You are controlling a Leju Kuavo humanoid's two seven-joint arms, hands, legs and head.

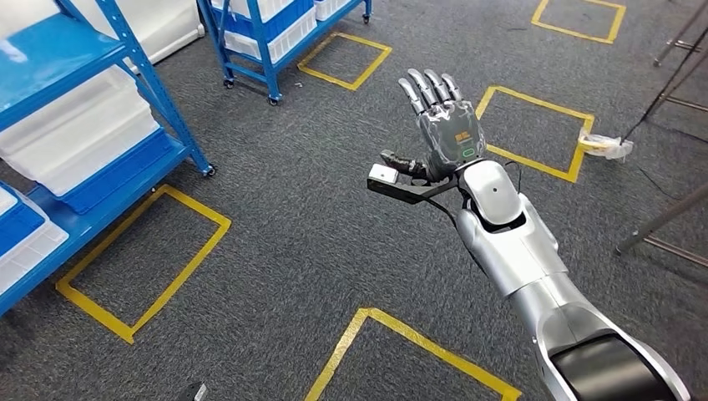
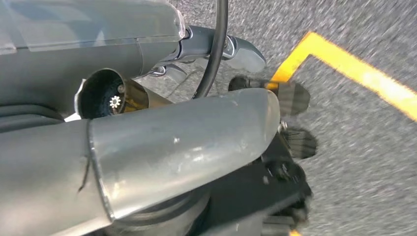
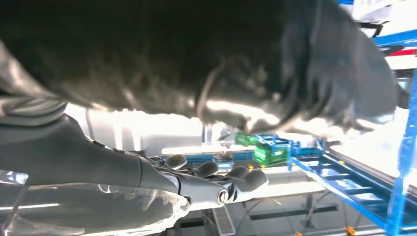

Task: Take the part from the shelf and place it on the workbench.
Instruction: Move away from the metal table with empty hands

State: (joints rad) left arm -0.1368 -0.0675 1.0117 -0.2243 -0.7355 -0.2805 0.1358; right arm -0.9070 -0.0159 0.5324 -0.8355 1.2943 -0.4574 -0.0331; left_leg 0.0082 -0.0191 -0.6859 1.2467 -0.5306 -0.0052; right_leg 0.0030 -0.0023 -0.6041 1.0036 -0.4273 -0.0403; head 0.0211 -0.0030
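Blue shelf (image 1: 150,92) with white bins (image 1: 79,138), grey floor (image 1: 317,225) with yellow tape squares (image 1: 142,259).

Your right hand (image 1: 440,117) hangs over bare grey carpet floor (image 1: 317,225), free all round; blue metal shelf rack (image 1: 92,150) with white plastic bins (image 1: 79,142) blocks the left.

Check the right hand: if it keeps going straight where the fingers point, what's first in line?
Looks free: the right hand is open above bare grey carpet; depth unclear.
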